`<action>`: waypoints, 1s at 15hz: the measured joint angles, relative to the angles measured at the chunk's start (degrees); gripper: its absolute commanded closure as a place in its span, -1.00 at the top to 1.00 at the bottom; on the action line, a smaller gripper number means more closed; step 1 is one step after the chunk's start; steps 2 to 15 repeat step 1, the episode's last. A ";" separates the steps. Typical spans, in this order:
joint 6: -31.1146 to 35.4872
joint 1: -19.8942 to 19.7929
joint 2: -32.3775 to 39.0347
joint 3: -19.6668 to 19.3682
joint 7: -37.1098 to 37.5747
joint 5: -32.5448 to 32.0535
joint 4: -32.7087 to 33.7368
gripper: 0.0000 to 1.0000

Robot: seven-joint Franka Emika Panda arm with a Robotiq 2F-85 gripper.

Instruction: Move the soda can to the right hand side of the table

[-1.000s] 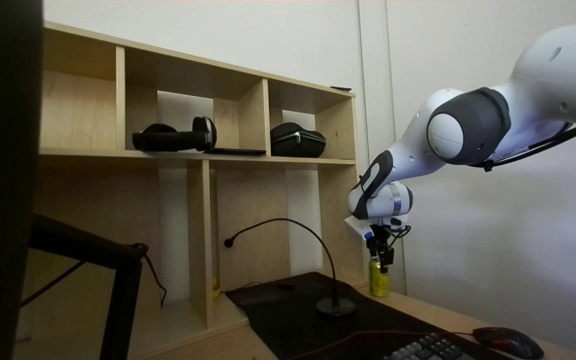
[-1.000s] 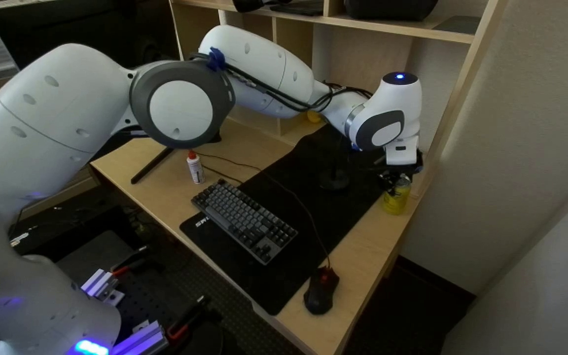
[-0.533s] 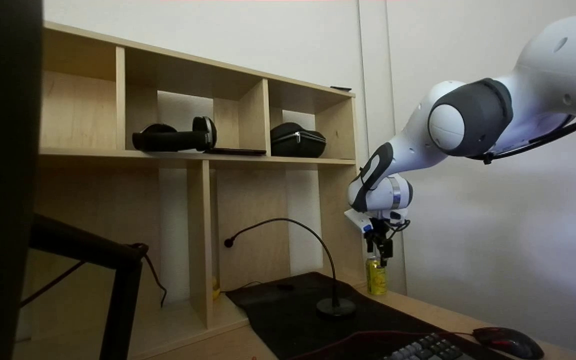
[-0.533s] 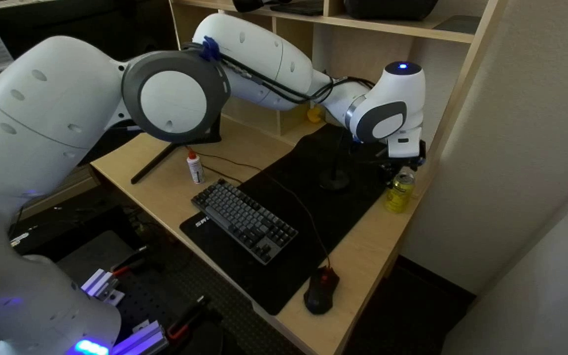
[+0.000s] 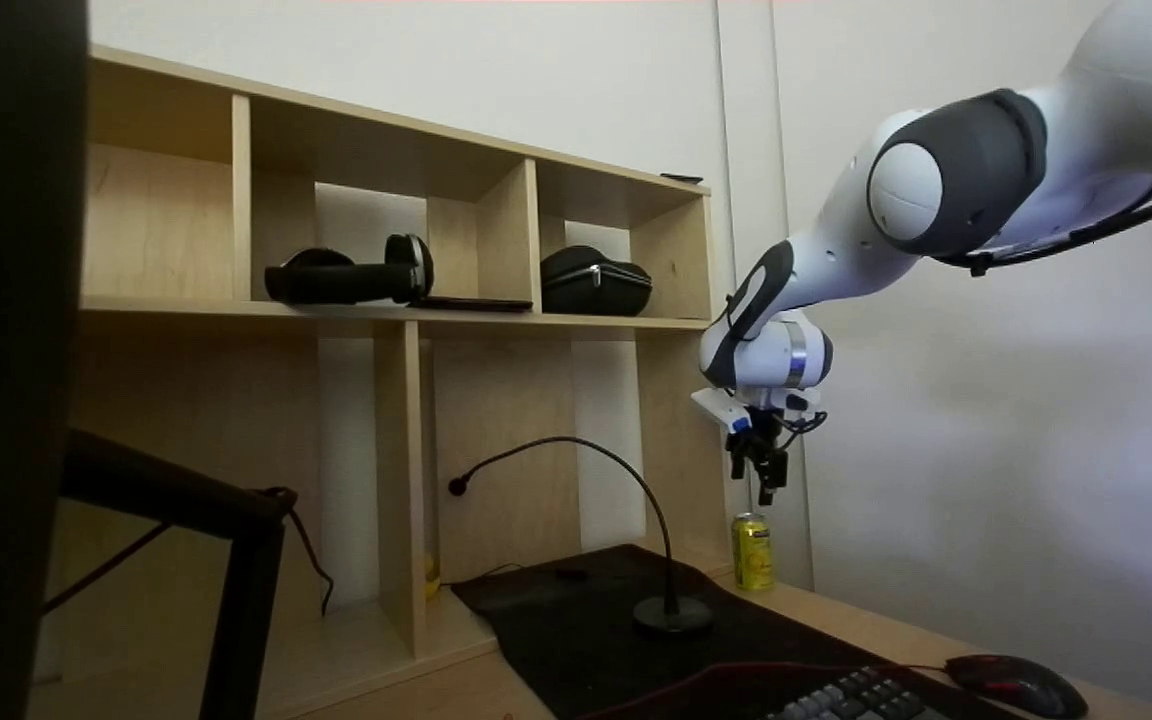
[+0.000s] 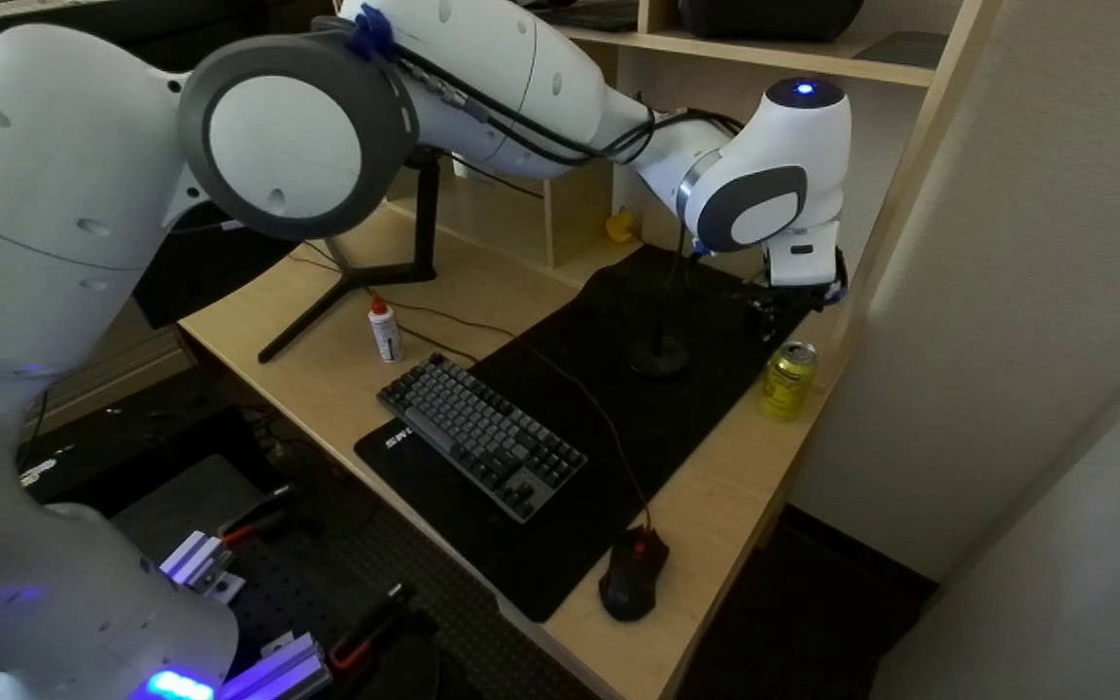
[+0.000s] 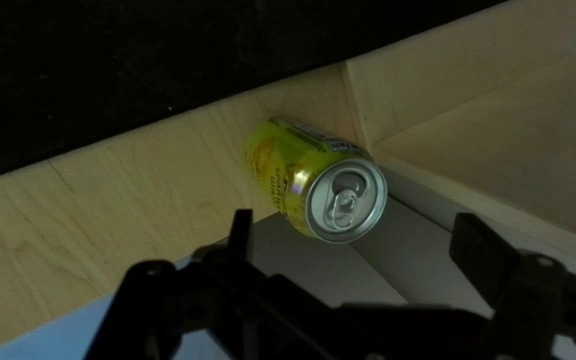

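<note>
Can [image 6: 787, 384] stands upright on bare wood at the far right of the table [image 6: 716, 476], just off the mat [image 6: 560, 546], close to the shelf [image 5: 400, 480]. Gripper [image 5: 753, 484] hangs above, apart from it, fingers spread, released. Gooseneck stand [image 5: 672, 617] on mat, left of can. Mouse [image 6: 634, 576] nearer, same right-hand strip; keyboard [image 6: 480, 437] left of mouse, on mat.
</note>
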 measured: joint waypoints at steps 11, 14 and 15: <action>0.00 0.05 0.16 0.00 0.02 0.00 0.02 1.00; 0.00 0.05 0.16 0.00 0.02 0.00 0.02 1.00; 0.00 0.05 0.16 0.00 0.02 0.00 0.02 1.00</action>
